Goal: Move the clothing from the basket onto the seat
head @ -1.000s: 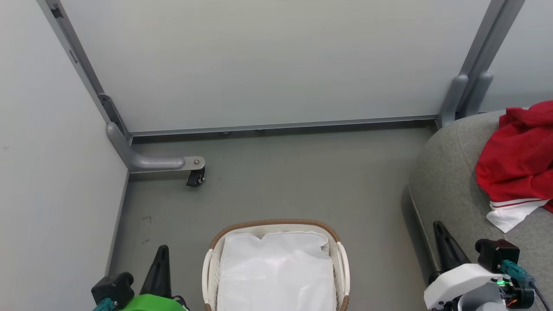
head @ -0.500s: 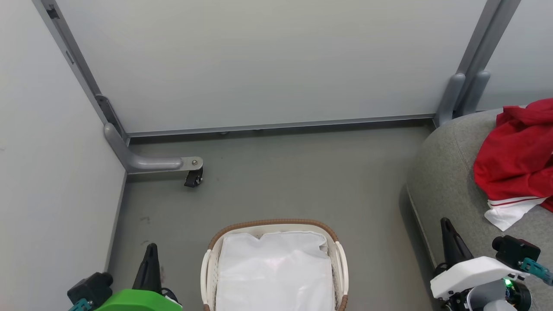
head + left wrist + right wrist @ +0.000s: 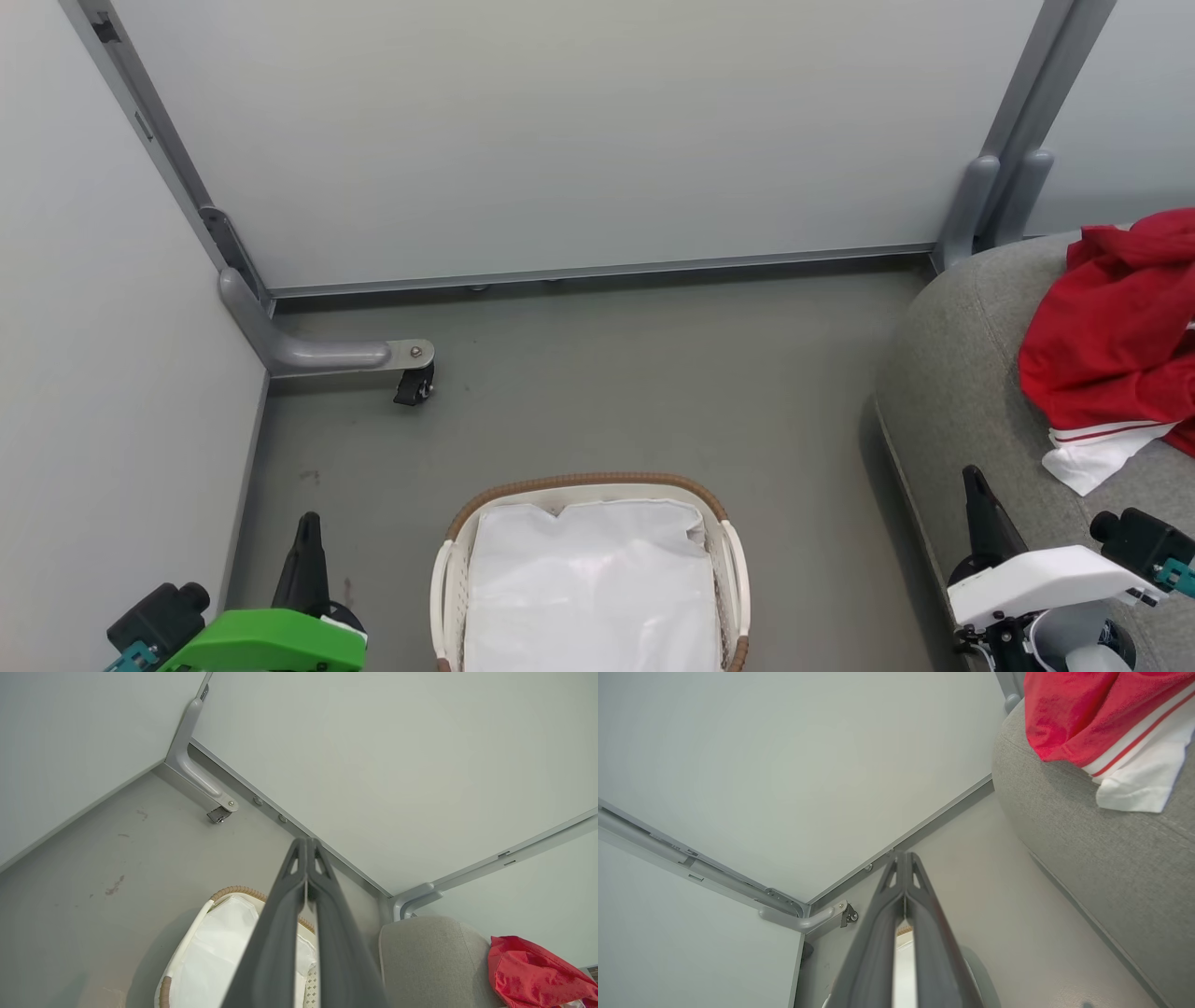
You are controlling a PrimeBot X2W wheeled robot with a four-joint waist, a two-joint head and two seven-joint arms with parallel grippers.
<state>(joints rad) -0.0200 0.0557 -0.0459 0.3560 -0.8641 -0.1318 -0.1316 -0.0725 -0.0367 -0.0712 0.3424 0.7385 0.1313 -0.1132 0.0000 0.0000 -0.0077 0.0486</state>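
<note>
red clothing (image 3: 1111, 345) with a white striped cuff (image 3: 1092, 464) lies heaped on the grey seat (image 3: 952, 401) at the robot's right, well apart from the basket (image 3: 588, 482) on the floor, whose white liner (image 3: 588, 588) lies flat inside. the left end effector (image 3: 306, 521) and right end effector (image 3: 972, 476) hang either side of the basket, each with its fingers pressed together and holding nothing. the fabric looks soft, light and floppy, likely to drape and trail. a bunched fold near the middle of the heap would probably offer a surer pinch than the loose cuff.
</note>
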